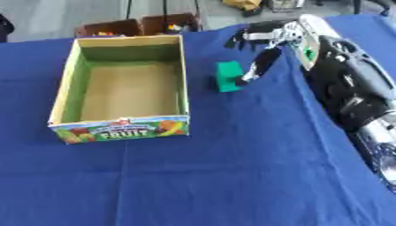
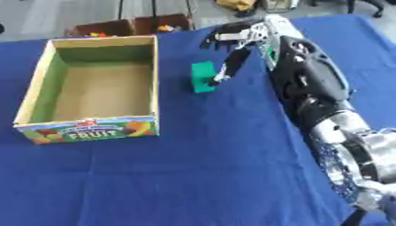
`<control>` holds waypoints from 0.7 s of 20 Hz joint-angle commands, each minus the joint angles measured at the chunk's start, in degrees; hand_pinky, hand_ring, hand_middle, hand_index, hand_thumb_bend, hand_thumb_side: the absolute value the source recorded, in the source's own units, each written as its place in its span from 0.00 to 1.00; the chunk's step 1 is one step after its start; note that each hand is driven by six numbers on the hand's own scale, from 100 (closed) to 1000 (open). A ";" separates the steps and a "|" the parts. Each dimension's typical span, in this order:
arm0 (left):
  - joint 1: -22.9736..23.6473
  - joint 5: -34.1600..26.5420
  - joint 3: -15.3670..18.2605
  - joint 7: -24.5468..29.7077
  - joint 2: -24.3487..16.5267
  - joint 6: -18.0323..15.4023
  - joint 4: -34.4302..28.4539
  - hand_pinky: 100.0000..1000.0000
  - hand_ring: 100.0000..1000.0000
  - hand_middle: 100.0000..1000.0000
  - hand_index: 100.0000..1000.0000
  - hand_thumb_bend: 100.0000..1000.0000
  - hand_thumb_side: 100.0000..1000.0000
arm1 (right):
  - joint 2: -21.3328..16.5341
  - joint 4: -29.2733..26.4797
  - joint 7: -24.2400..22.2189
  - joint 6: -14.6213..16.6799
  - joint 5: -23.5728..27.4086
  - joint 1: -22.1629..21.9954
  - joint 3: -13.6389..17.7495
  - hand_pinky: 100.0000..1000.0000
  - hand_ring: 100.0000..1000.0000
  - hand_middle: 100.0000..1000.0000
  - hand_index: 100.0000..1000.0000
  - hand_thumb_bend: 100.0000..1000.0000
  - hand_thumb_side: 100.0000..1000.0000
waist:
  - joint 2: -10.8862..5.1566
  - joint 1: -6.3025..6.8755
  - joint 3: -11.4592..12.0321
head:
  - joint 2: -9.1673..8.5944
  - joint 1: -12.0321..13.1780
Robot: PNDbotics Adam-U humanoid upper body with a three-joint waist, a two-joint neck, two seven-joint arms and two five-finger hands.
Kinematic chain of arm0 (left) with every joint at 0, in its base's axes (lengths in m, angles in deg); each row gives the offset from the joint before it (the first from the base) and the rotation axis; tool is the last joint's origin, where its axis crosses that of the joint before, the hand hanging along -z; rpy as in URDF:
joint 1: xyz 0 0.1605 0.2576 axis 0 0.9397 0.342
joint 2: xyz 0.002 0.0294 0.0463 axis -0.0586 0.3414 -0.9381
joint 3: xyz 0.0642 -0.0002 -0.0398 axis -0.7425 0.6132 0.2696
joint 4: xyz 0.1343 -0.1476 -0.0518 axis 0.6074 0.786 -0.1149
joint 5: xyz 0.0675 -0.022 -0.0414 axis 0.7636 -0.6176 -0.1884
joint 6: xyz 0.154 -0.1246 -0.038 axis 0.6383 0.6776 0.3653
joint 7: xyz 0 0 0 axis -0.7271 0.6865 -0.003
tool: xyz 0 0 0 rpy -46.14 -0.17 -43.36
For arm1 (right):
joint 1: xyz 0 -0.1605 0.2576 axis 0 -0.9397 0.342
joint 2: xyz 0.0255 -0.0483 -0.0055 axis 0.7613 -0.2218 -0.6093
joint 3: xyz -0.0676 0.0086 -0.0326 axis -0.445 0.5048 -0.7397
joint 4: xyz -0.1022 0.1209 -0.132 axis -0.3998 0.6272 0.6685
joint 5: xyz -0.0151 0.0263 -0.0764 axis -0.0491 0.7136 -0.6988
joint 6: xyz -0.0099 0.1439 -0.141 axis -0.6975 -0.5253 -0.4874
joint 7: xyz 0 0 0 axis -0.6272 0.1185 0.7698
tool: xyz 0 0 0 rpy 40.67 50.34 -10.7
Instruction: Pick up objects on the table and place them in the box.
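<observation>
Here the right hand reaches forward, fingers spread, one touching the green block.

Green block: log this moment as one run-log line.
phase: reach | right hand: open, a finger at green block | block: on blue table, right of box | box: no objects seen inside | left hand: not in view
</observation>
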 commanded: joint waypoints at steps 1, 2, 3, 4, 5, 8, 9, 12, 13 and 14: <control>-0.50 -0.06 0.19 0.03 -0.89 0.27 -1.04 0.70 0.72 0.99 0.97 0.00 1.00 | -1.05 -0.43 -18.91 18.97 1.04 0.90 -0.32 0.65 0.81 0.84 0.96 0.51 0.36 | -1.67 0.05 0.06 | -0.77 0.21; -0.52 -0.08 0.17 0.06 -0.87 0.28 -1.04 0.70 0.72 0.99 0.97 0.00 1.00 | -0.92 -0.52 -18.91 18.97 1.32 0.83 -0.35 0.64 0.81 0.84 0.95 0.50 0.37 | -1.67 0.09 0.07 | -0.81 0.19; -0.54 -0.10 0.16 0.08 -0.84 0.28 -1.04 0.70 0.72 0.99 0.97 0.00 1.00 | -0.78 -0.68 -18.91 18.97 1.63 0.78 -0.35 0.63 0.81 0.83 0.95 0.50 0.37 | -1.65 0.13 0.07 | -0.82 0.16; -0.57 -0.12 0.14 0.11 -0.81 0.29 -1.04 0.70 0.72 0.99 0.97 0.00 1.00 | -0.64 -0.87 -18.91 18.97 1.94 0.75 -0.35 0.63 0.80 0.83 0.95 0.49 0.37 | -1.63 0.16 0.07 | -0.85 0.15; -0.59 -0.11 0.12 0.17 -0.77 0.31 -1.04 0.70 0.72 0.99 0.97 0.00 1.00 | -0.53 -1.02 -18.91 18.97 2.21 0.72 -0.37 0.62 0.80 0.83 0.94 0.49 0.37 | -1.58 0.20 0.05 | -0.88 0.13; -0.65 -0.07 0.07 0.31 -0.65 0.37 -1.04 0.70 0.72 0.99 0.97 0.00 1.00 | -0.34 -1.31 -18.91 18.97 2.82 0.65 -0.34 0.61 0.79 0.82 0.93 0.47 0.37 | -1.41 0.27 0.07 | -0.97 0.07; -0.68 -0.06 0.06 0.34 -0.64 0.37 -1.04 0.70 0.72 0.99 0.97 0.00 1.00 | -0.29 -1.40 -18.91 18.97 3.03 0.64 -0.31 0.61 0.79 0.82 0.93 0.47 0.37 | -1.34 0.30 0.08 | -1.02 0.06; -0.79 -0.03 0.01 0.45 -0.58 0.39 -1.04 0.70 0.72 0.99 0.97 0.00 1.00 | -0.05 -1.83 -18.91 18.97 3.86 0.61 -0.23 0.60 0.78 0.81 0.93 0.46 0.38 | -1.15 0.32 0.11 | -1.10 0.06; -0.81 -0.01 -0.01 0.50 -0.54 0.43 -1.04 0.70 0.72 0.99 0.97 0.00 1.00 | 0.03 -1.81 -18.91 18.97 4.02 0.62 -0.35 0.60 0.78 0.81 0.92 0.45 0.37 | -1.08 0.30 0.13 | -1.13 0.06; -0.83 0.01 -0.01 0.53 -0.51 0.46 -1.04 0.70 0.72 0.99 0.97 0.00 1.00 | 0.07 -1.66 -18.91 18.97 4.00 0.65 -0.52 0.60 0.78 0.81 0.92 0.45 0.37 | -1.03 0.29 0.14 | -1.17 0.07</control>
